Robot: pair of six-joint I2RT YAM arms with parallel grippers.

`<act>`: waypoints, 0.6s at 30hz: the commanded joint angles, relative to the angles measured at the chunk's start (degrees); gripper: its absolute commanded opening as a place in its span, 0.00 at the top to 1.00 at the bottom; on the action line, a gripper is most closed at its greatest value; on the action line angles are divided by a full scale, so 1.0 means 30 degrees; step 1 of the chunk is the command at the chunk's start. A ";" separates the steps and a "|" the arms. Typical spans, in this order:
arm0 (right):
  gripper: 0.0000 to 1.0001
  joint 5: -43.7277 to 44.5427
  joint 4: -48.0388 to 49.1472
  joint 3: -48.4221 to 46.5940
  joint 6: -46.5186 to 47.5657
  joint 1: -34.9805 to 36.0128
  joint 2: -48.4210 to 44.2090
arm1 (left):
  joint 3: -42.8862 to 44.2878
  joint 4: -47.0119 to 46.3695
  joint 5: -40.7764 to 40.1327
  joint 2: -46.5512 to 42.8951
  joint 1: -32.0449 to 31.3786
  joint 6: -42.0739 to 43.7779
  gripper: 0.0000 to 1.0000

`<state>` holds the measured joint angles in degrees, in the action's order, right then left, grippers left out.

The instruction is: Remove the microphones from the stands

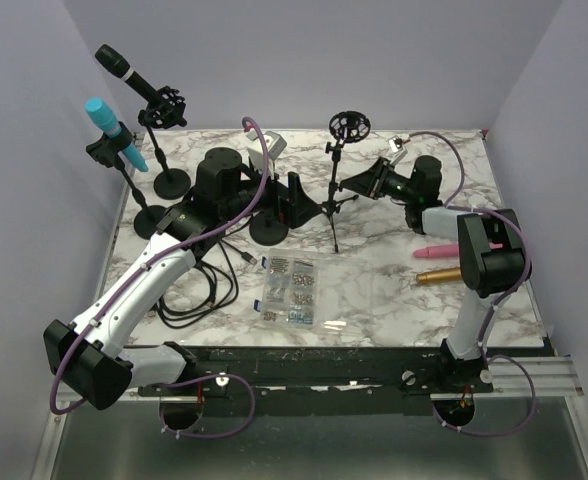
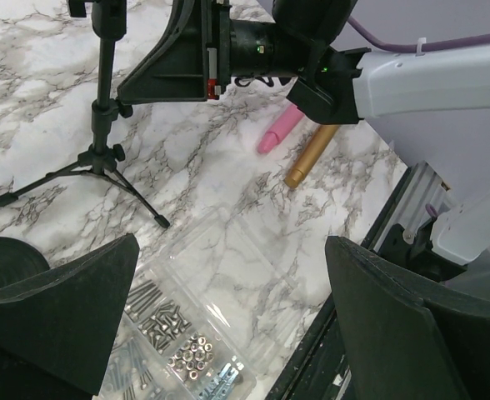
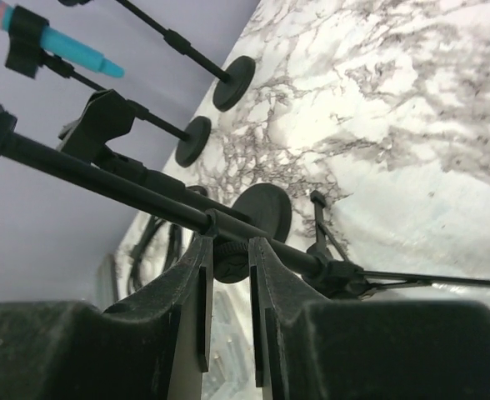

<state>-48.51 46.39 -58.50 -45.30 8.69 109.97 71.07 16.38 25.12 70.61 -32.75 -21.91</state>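
A black microphone (image 1: 124, 68) sits in a stand at the back left. A cyan microphone (image 1: 105, 120) sits in the stand beside it, and shows in the right wrist view (image 3: 57, 39). A pink microphone (image 1: 436, 251) and a gold one (image 1: 437, 276) lie on the table at the right. A tripod stand (image 1: 334, 195) with an empty shock mount (image 1: 350, 125) stands mid-table. My right gripper (image 1: 351, 187) is shut on that stand's knob (image 3: 232, 260) just under the pole. My left gripper (image 1: 296, 200) is open and empty (image 2: 228, 250), just left of the tripod.
A clear box of screws (image 1: 292, 290) lies in front of the tripod, below my left gripper (image 2: 178, 333). Three round stand bases (image 1: 271, 232) stand at the left. Black cables (image 1: 199, 290) lie by the left arm. The table's front edge (image 2: 378, 242) is near.
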 commanded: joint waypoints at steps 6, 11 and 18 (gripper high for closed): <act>1.00 0.2708 -0.3700 0.0308 0.5194 0.0458 -0.1365 | 0.0011 -0.0105 -0.0119 -0.0335 -0.0089 0.0212 0.01; 0.39 0.5145 -0.5789 0.0837 0.1443 0.0447 -0.3058 | 0.0073 -0.0080 0.0088 -0.0216 -0.0085 0.0156 0.02; 0.25 0.2640 -0.3948 0.1291 -0.4351 0.0440 -0.2095 | 0.0129 -0.0015 0.0006 -0.0214 -0.0094 0.0243 0.01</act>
<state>-37.91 32.42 -56.31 -47.20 10.02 101.89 71.07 16.38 25.10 70.61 -32.75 -21.89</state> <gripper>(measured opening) 0.746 0.980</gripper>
